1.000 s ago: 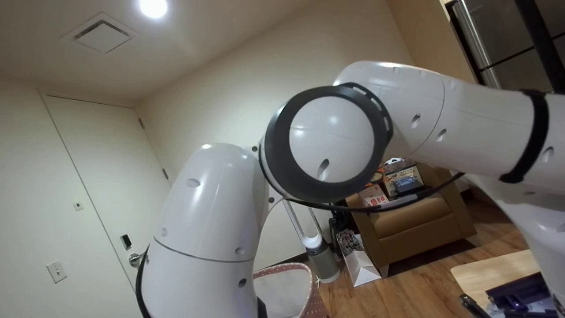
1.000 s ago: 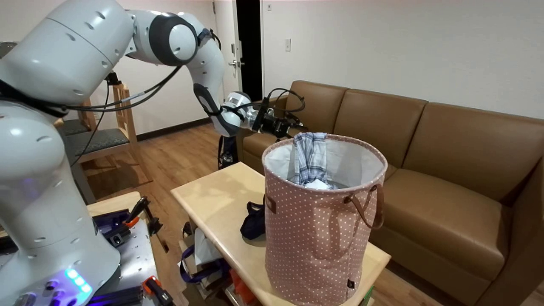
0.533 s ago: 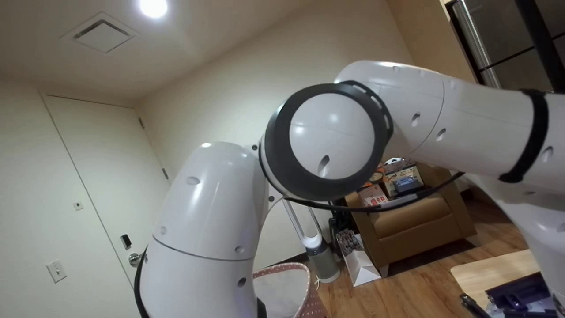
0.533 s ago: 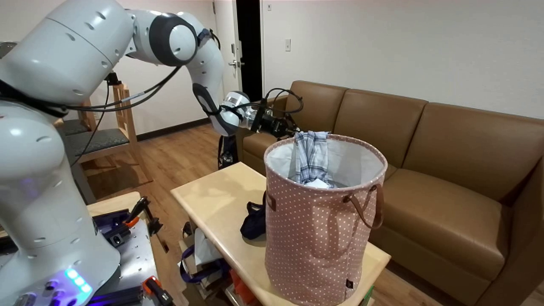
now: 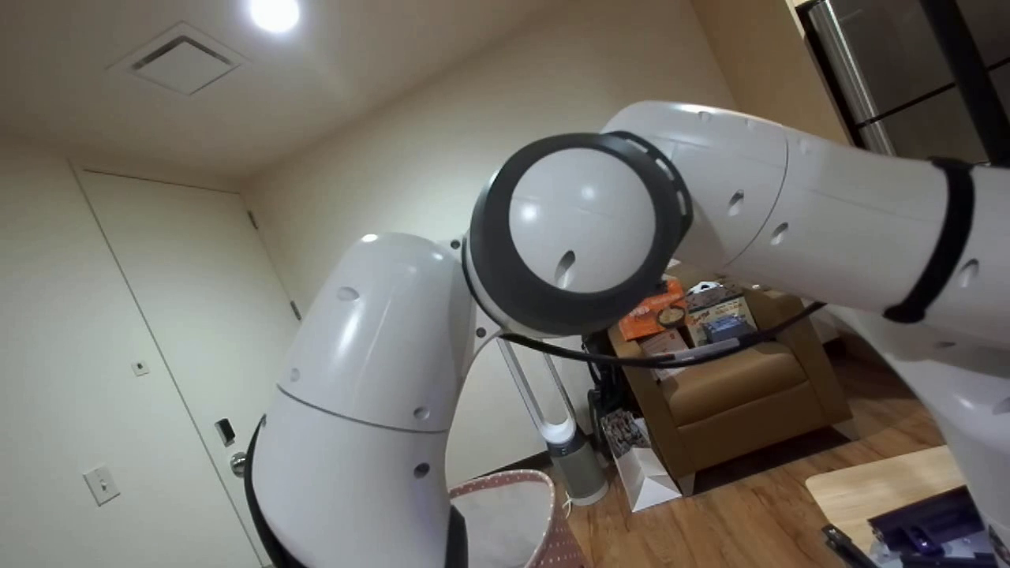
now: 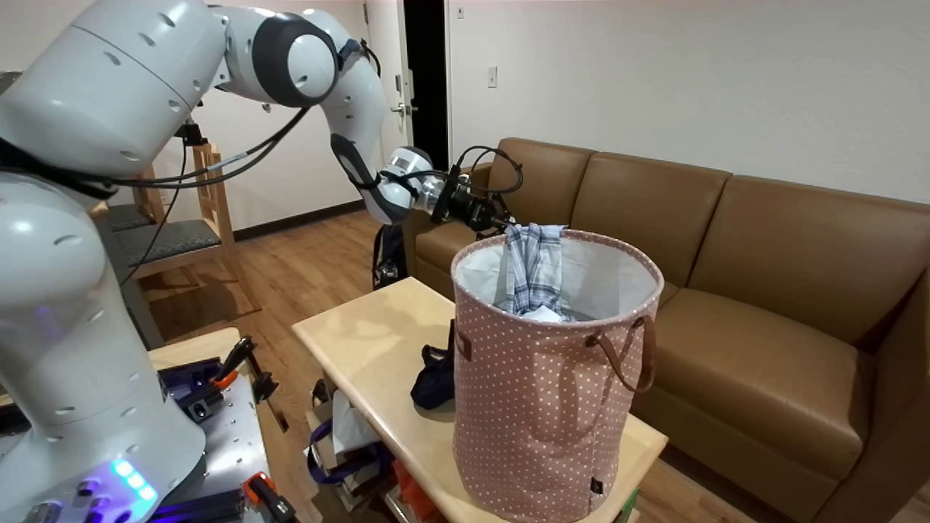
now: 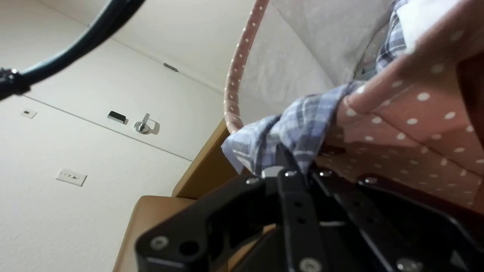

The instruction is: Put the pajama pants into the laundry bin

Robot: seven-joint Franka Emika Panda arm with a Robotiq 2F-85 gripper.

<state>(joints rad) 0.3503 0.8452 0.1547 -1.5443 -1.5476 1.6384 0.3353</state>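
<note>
the job looks well along: in an exterior view, the part of the pants [image 6: 534, 269] that shows hangs mostly inside the bin [image 6: 541, 414], with 1 end lying over the rim [image 7: 236, 75]. what seems left is to push that end over and let go. in the wrist view, the gripper [image 7: 301, 170] is clamped on that end, its 2 fingers [image 7: 298, 198] together just outside the rim. the arm [image 6: 356, 109] arches up and over, then bends down, so the gripper points at the bin from the side, tilted slightly downward.
</note>
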